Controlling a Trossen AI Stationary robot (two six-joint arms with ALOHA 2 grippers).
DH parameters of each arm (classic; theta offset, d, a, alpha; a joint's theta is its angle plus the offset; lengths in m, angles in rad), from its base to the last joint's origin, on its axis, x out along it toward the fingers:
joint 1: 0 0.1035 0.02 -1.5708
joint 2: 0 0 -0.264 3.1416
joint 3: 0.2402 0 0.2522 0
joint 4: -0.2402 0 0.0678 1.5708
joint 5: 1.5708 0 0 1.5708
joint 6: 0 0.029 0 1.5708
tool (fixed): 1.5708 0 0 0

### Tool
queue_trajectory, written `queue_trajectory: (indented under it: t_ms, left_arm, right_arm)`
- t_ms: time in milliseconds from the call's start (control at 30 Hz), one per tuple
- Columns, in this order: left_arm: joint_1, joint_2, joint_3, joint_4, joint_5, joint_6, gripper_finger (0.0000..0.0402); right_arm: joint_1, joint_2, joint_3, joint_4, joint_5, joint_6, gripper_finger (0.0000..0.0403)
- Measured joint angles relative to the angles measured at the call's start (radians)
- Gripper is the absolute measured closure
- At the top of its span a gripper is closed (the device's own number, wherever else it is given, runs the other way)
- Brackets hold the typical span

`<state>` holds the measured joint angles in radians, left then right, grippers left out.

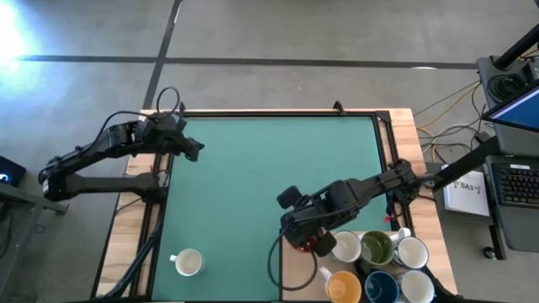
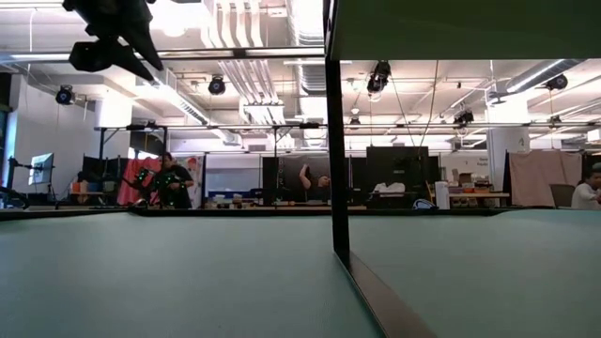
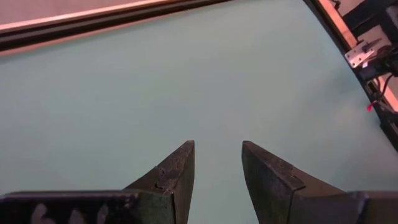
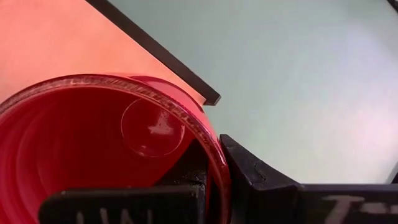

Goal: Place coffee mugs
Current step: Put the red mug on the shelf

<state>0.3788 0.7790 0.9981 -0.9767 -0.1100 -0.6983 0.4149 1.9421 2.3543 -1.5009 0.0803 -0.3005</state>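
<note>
My right gripper (image 1: 310, 239) is shut on a red mug (image 1: 321, 245) at the near right of the table, beside the green mat's (image 1: 269, 185) corner. Next to it stand several more mugs on the wooden board (image 1: 299, 282): a white one (image 1: 345, 246), one with an olive-green inside (image 1: 376, 248), an orange one (image 1: 343, 288), a dark blue one (image 1: 381, 288) and two more white ones. One white mug (image 1: 188, 263) stands upright alone on the mat near its front left. My left gripper (image 1: 192, 150) hovers open over the mat's far left, nothing between its fingers (image 3: 180, 168). My right gripper pinches the red mug's wall at the rim (image 4: 211, 140), one finger inside the mug and the other finger (image 4: 249, 171) outside. The fingers slant down from above. The mug is tilted, its mouth (image 4: 93, 143) toward the wrist, over the board beside the mat's black border (image 4: 155, 50).
The other mugs stand close together at the table's near right corner, right beside the held one. A black frame (image 1: 278, 112) runs round the mat. A keyboard (image 1: 515, 183) and cables lie off the table's right side. The mat's middle is bare.
</note>
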Motion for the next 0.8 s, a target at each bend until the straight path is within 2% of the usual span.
queue_trajectory:
  t_ms: [400,800]
  left_arm:
    - [-0.031,0.035,0.0,0.006,-0.001,-0.003,0.0286]
    - [-0.031,0.033,0.0,0.005,-0.001,-0.003,0.0286]
  right_arm:
    - [0.004,0.024,0.0,-0.001,-0.033,0.006,0.039]
    - [0.004,0.024,0.0,0.053,-0.035,-0.135,0.039]
